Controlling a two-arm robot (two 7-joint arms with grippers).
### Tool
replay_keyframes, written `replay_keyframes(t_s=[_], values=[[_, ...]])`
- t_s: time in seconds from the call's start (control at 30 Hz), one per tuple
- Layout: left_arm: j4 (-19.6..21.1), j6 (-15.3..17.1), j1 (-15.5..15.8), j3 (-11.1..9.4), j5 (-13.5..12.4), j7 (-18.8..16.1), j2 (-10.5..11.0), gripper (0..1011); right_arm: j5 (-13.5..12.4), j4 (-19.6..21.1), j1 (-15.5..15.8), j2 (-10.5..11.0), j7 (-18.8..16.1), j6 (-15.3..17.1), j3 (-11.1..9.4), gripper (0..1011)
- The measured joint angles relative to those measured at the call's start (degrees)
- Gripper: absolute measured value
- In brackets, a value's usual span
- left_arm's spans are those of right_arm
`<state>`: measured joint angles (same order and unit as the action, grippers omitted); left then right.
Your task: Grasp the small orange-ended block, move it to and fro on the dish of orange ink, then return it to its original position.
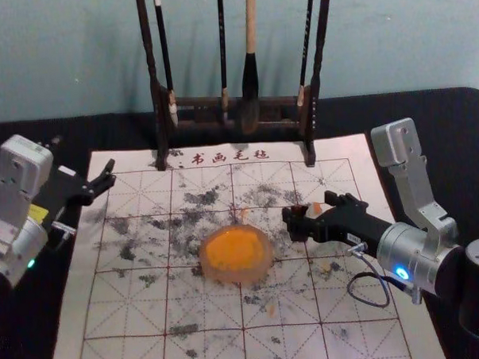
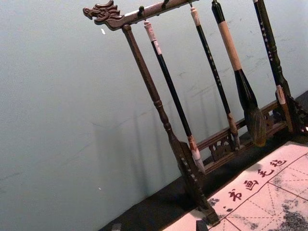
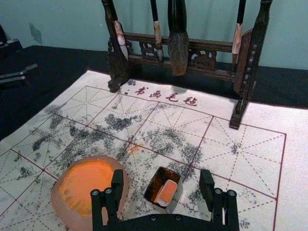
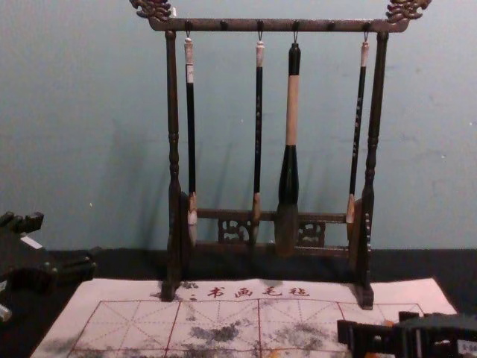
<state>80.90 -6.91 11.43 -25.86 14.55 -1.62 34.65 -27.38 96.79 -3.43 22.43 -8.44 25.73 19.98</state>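
Note:
My right gripper (image 1: 311,214) is low over the mat, just right of the orange ink dish (image 1: 236,253). In the right wrist view, this gripper (image 3: 162,186) stands open, its two fingers apart. Between them, farther down, the small orange-ended block (image 3: 167,192) leans inside a little square holder (image 3: 173,203) with orange-stained inner walls. The ink dish (image 3: 84,185) lies beside the holder, partly behind one finger. My left gripper (image 1: 98,179) is parked open at the mat's left edge; its fingertips (image 2: 116,227) also reach into the left wrist view.
A dark wooden rack (image 1: 197,116) with several hanging brushes stands at the mat's far edge, before the wall. The white gridded mat (image 1: 126,312) carries black ink smudges and a few orange marks, and lies on a black cloth (image 1: 453,154).

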Motion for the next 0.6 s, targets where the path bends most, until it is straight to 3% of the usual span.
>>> replay_keyframes(t_s=[0.17, 0.33, 0.6], values=[[0.0, 0.0, 0.0, 0.0, 0.0, 0.0, 0.0, 1001, -0.01, 0.0, 0.0, 0.02, 0.0, -0.04, 0.02, 969], [0.0, 0.0, 0.0, 0.0, 0.0, 0.0, 0.0, 1001, -0.02, 0.0, 0.0, 0.04, 0.02, -0.1, 0.05, 869], [0.0, 0.0, 0.0, 0.0, 0.0, 0.0, 0.0, 1001, -0.04, -0.02, 0.0, 0.09, 0.03, -0.18, 0.11, 618]])
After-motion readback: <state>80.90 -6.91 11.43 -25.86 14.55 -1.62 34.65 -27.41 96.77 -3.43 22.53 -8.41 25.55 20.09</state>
